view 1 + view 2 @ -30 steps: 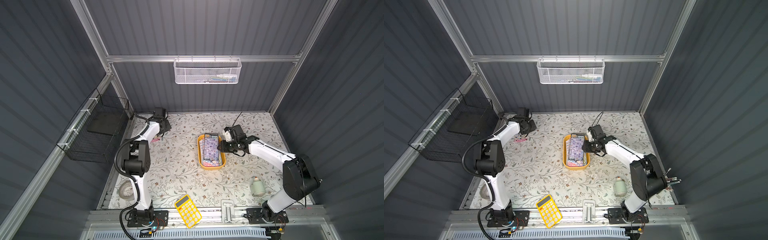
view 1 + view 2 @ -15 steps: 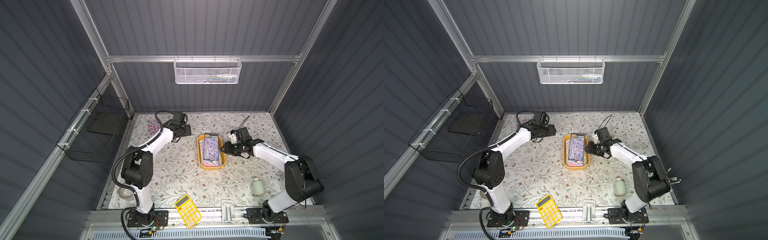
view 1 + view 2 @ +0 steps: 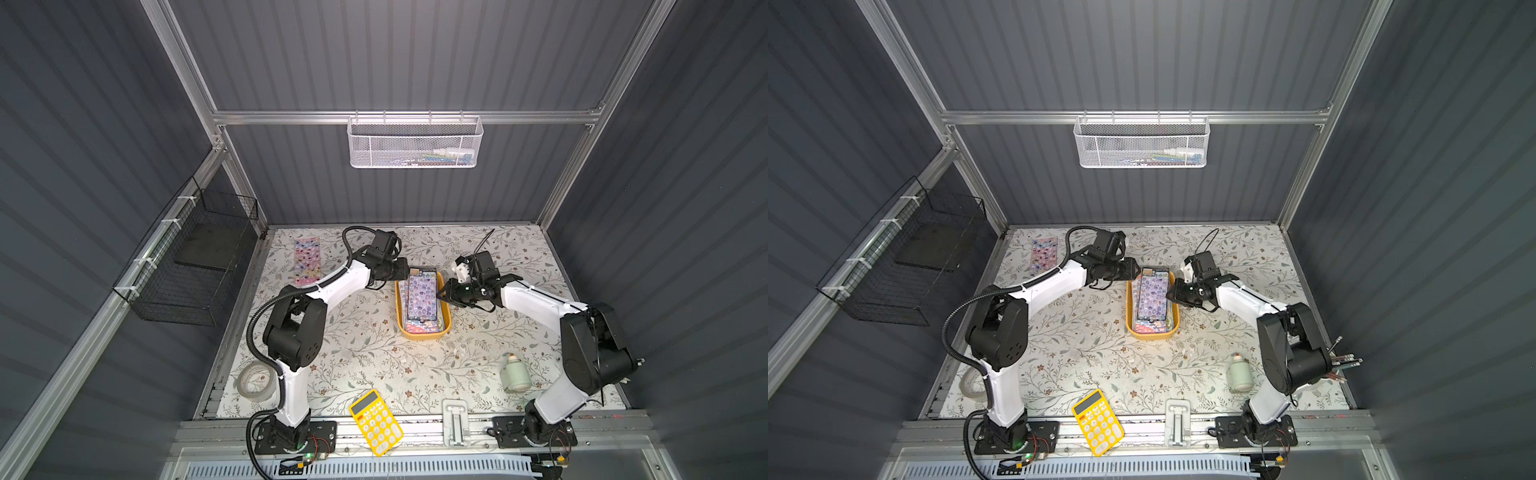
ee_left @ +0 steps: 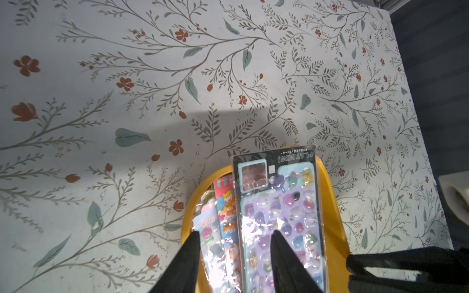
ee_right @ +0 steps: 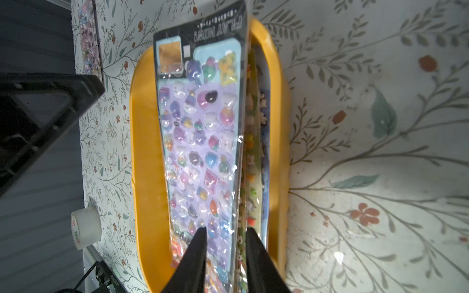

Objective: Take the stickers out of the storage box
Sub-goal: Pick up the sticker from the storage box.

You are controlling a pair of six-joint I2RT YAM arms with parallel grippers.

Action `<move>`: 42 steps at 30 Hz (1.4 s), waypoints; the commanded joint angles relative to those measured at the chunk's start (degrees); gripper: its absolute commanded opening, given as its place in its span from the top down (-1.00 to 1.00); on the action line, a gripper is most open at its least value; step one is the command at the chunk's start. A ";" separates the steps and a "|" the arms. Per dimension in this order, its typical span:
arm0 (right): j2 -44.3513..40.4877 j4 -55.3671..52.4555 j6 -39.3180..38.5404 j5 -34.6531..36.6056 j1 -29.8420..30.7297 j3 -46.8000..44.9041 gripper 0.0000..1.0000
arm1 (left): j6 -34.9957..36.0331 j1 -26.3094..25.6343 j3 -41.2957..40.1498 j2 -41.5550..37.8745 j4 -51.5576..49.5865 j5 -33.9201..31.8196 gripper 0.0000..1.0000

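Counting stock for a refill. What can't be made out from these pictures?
- Stickers left in the storage box: the purple top sheet covers most of the stack in every view.
- White mesh basket contents: too small behind the mesh, both top views.
- Tape roll: half hidden by the left arm in a top view.

Glossy clear film is seen over the stickers (image 5: 200, 152), w/ glare spots; the storage box (image 5: 146, 165) is seen as smooth yellow plastic, slight sheen. The table cover (image 4: 152, 63) is seen matt, printed. White perforated metal is seen on the mesh basket (image 3: 411, 145), thin black wire on the wire basket (image 3: 174, 286)
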 commanded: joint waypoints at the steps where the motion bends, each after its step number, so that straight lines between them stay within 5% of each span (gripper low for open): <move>1: 1.40 -1.31 -0.67 1.33 0.07 2.77 0.41 | -1.05 -0.81 2.59 1.67 -0.02 1.53 0.05; 26: 7.97 -0.89 -0.64 0.45 0.67 6.87 0.39 | -2.62 -2.32 6.94 8.80 -0.15 1.96 0.08; 42: 7.22 -1.51 -1.07 1.20 0.73 6.97 0.39 | -3.86 -3.55 9.33 8.86 -0.89 3.22 0.88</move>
